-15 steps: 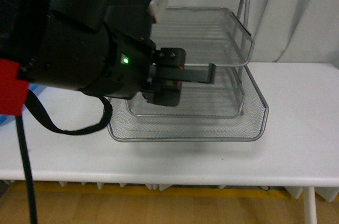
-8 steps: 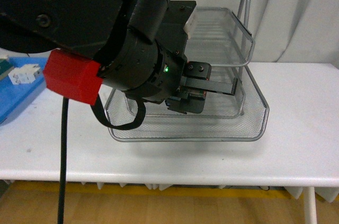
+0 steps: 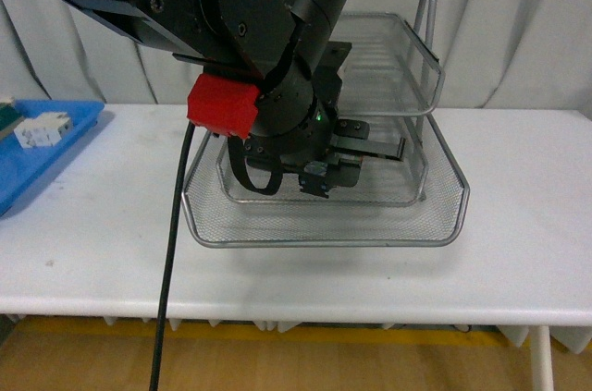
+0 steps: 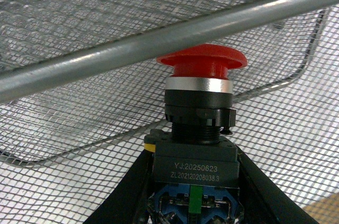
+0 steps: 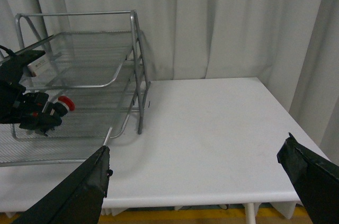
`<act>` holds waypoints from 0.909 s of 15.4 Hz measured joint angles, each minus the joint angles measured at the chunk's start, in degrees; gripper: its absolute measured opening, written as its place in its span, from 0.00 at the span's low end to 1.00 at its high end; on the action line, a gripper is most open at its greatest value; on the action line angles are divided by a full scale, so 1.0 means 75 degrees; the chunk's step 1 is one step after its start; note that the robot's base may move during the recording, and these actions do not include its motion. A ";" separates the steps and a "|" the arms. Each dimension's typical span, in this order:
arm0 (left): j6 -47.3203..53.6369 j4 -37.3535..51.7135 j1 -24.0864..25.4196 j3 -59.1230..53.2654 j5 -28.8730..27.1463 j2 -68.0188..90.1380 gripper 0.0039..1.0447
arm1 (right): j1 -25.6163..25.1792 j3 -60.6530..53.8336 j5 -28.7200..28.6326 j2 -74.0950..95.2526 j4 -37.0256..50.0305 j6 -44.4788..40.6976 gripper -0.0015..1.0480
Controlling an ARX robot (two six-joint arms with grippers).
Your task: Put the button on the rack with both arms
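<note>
My left gripper is opening around the button, releasing its black-and-blue body with the red cap pointing away from the wrist. It is releasing the button inside the silver wire-mesh rack, above the mesh of a lower tier and just under a tier's front rail. In the front view the black left arm hides the button. The right wrist view shows the red cap between the tiers of the rack. My right gripper is open and empty over the white table, to the right of the rack.
A shallow blue tray lies at the table's far left with a white component in it. The white table has bare surface right of the rack. A grey curtain hangs close behind. The arm's black cable hangs over the front edge.
My left arm has moved away from the camera and to the right, carrying the button deeper between the rack's tiers. The blue tray at the left has come into view.
</note>
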 joint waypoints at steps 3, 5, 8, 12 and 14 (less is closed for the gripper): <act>-0.0058 -0.0140 0.0009 0.0350 0.0047 0.0201 0.35 | 0.0000 0.0000 0.0000 0.0000 0.0000 0.0000 0.94; -0.0221 -0.0023 -0.0029 0.0376 0.0242 0.0207 0.55 | 0.0000 0.0000 0.0000 0.0000 0.0000 -0.0003 0.94; -0.0472 0.0312 -0.0023 -0.0003 0.0463 -0.0015 0.88 | 0.0000 0.0000 0.0003 0.0000 0.0000 0.0000 0.94; -0.0723 0.1058 0.0102 -0.1309 0.0644 -0.1495 0.94 | 0.0000 0.0000 0.0000 0.0000 0.0000 -0.0003 0.94; -0.1043 0.1609 0.0149 -0.2101 0.0880 -0.2468 0.94 | 0.0000 0.0000 0.0000 0.0000 0.0000 0.0000 0.94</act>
